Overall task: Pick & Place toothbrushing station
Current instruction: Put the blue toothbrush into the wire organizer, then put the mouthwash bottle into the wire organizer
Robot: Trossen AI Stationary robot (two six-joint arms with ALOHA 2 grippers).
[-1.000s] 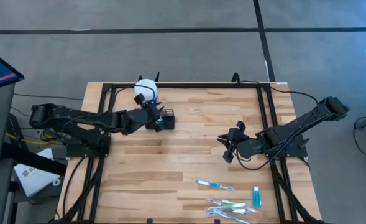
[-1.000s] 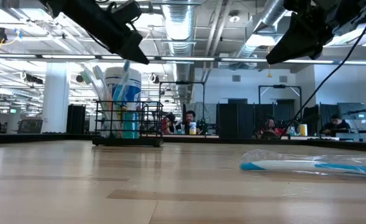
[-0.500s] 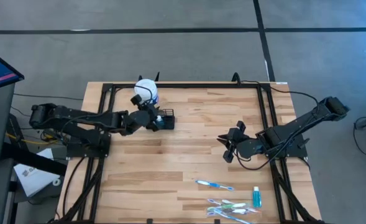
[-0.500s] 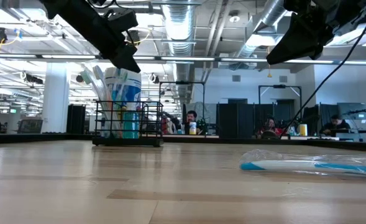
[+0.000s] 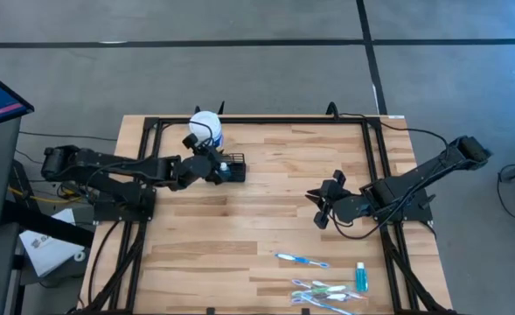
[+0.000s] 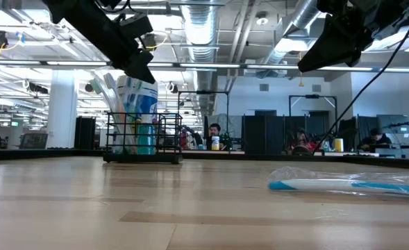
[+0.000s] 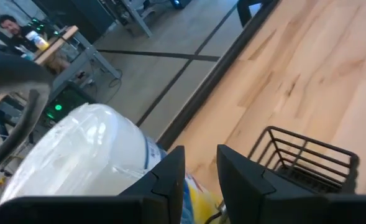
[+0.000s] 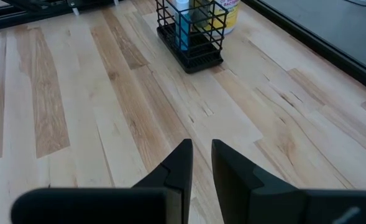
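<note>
The toothbrushing station point(image 5: 234, 168) is a small black wire caddy standing on its base at the table's far left, right next to a white blue-labelled tub point(image 5: 206, 125). In the low view the caddy point(image 6: 143, 142) holds a blue tube and upright toothbrush handles. My left gripper point(image 5: 221, 166) hangs just above the caddy's left end, its fingers point(image 7: 170, 171) a small gap apart with nothing between them. My right gripper point(image 5: 319, 208) hovers over the table's middle right, its fingers a narrow gap apart point(image 8: 201, 148) and empty.
Wrapped toothbrushes point(image 5: 302, 260) point(image 5: 327, 290) and a small teal tube point(image 5: 360, 278) lie near the front right edge; one wrapped brush point(image 6: 343, 185) shows in the low view. A black frame point(image 5: 257, 121) borders the tabletop. Bare wood lies between the caddy and my right gripper.
My left gripper has tipped its fingers a little further downward above the caddy and the tub, staying in about the same place. The caddy, the tub and my right arm have kept still.
</note>
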